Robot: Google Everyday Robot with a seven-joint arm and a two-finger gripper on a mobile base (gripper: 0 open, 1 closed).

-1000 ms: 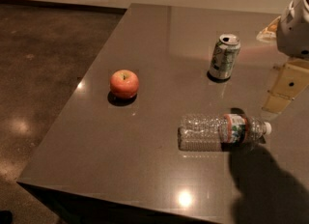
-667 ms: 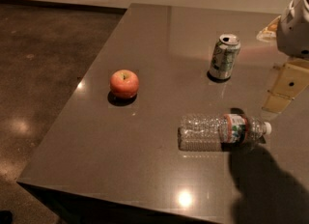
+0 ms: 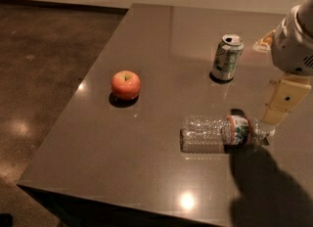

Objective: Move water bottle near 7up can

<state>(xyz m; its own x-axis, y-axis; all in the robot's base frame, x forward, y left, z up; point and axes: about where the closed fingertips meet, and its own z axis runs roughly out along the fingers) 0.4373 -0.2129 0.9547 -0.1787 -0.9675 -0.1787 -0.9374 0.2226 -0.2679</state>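
Observation:
The water bottle [image 3: 220, 133] lies on its side on the brown table [image 3: 146, 40], near the right front, with its white cap pointing right and its red, white and green label close to the cap. The 7up can [image 3: 227, 57] stands upright farther back, about a bottle's length behind the bottle. My gripper [image 3: 275, 116] hangs at the right edge of the view, its cream tip just above and beside the bottle's cap end, to the right of the can.
A red apple [image 3: 125, 84] sits left of centre on the table. The table's left edge drops to a dark polished floor [image 3: 39, 74]. The arm's shadow covers the table's right front corner.

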